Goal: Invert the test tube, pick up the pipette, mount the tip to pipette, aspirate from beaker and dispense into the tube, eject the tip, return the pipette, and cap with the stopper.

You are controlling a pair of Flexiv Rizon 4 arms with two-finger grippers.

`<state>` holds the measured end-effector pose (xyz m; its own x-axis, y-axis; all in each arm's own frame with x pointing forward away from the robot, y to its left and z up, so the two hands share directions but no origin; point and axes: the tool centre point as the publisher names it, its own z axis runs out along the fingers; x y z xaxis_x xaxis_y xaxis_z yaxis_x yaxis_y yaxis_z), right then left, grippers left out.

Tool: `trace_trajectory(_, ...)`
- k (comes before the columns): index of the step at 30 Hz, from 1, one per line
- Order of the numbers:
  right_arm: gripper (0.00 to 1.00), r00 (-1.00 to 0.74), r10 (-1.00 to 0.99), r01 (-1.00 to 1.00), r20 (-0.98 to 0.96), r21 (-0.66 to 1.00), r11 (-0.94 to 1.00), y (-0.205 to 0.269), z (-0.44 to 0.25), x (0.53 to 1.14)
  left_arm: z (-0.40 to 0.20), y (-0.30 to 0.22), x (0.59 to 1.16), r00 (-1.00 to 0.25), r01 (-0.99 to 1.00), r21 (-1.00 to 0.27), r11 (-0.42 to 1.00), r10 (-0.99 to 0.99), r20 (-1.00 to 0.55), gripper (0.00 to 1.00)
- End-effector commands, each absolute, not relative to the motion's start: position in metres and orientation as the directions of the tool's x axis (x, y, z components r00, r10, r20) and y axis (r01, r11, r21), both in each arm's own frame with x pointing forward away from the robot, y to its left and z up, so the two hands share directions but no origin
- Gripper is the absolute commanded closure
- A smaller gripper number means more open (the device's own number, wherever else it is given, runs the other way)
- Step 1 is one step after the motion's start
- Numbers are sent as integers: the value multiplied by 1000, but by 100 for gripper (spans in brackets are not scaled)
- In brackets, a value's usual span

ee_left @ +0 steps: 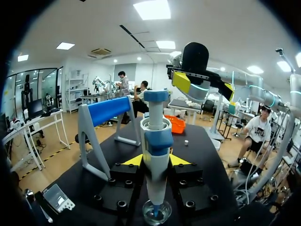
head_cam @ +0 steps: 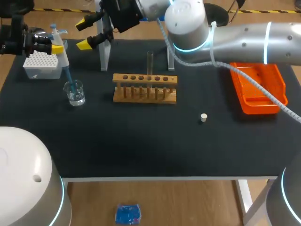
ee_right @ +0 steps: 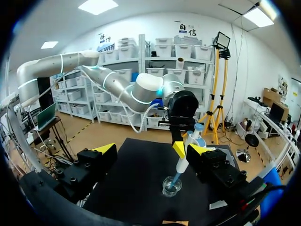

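Observation:
My left gripper (head_cam: 55, 47) (ee_left: 156, 161) is shut on the blue-and-white pipette (head_cam: 57, 35) (ee_left: 156, 141) (ee_right: 190, 140), holding it upright. The pipette's blue tip (head_cam: 69, 77) dips into the small glass beaker (head_cam: 75, 92) (ee_left: 156, 212) (ee_right: 172, 186) at the table's left. My right gripper (head_cam: 87, 33) (ee_right: 153, 149) hangs open beside the pipette stand (head_cam: 104, 52) (ee_left: 106, 113), facing the pipette and beaker, with nothing between its fingers. A clear test tube (head_cam: 150, 62) stands upright in the wooden rack (head_cam: 145, 88). The small white stopper (head_cam: 203, 117) (ee_left: 186, 142) lies right of the rack.
A white tip box (head_cam: 42, 63) sits at the far left, just behind the beaker. An orange tray (head_cam: 257, 87) (ee_left: 176, 125) lies at the right. My right arm (head_cam: 244, 40) spans the table's back above the rack and tray.

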<state>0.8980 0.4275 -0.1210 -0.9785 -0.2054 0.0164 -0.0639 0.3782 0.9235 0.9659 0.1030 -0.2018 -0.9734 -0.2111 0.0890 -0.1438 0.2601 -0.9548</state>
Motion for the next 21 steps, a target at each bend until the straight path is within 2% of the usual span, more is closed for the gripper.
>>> trace_trajectory(1,0,-988,-153,-33,32,915,403,418,-126,906,-201,104,967,-974,-145,-955,261,-209,91,100)
trace_trajectory(9,0,-989,-149,-47,21,899,436,425,-120,926,-201,104,967,-974,-145,-955,261,-209,91,100)
trace_trajectory(10,52,-988,-152,-51,18,898,437,428,-118,928,-201,104,967,-974,-145,-955,261,-209,91,100)
trace_trajectory(11,64,-989,-147,-61,6,892,448,430,-116,931,-201,104,967,-974,-145,-955,261,-209,91,100)
trace_trajectory(13,100,-988,-155,-71,-1,891,449,436,-112,936,-201,104,967,-974,-145,-955,261,-209,91,100)
trace_trajectory(21,100,-985,-172,-63,19,887,457,456,-103,955,-201,104,967,-974,-145,-955,261,-209,91,100)
